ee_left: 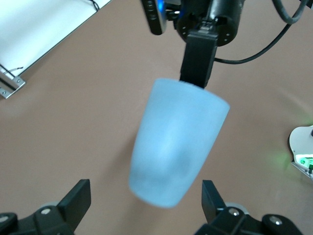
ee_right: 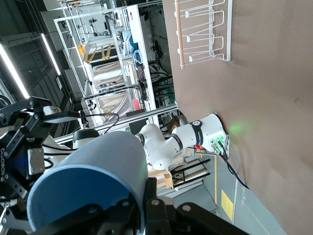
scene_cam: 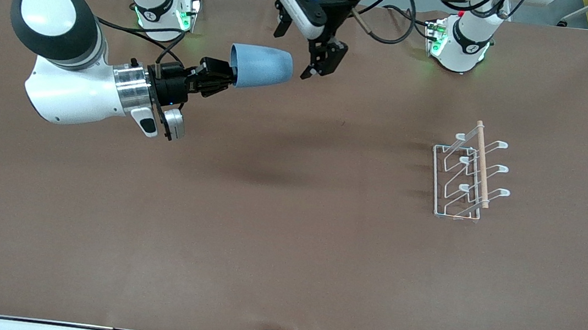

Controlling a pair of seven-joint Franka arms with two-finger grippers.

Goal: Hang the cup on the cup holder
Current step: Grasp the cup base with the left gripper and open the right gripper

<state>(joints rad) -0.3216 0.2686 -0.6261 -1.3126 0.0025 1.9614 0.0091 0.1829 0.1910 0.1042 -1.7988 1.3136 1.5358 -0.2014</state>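
Cup (scene_cam: 262, 67): up in the air over the desk (scene_cam: 284, 252), lying sideways, rim toward the right arm's end, base toward the left arm's end. Held at the rim by the right pincer (scene_cam: 224, 79), one finger inside the rim and one outside.

Left pincer (scene_cam: 318, 61): over the desk just beside the cup's base, not touching it; fingers (ee_left: 78, 198) spread wide, one to either side of the base.

Holder (scene_cam: 467, 173): standing on the desk toward the left arm's end, well apart from the cup and both pincers; nearer to the front camera than the arm bases. Nothing hangs on its prongs.
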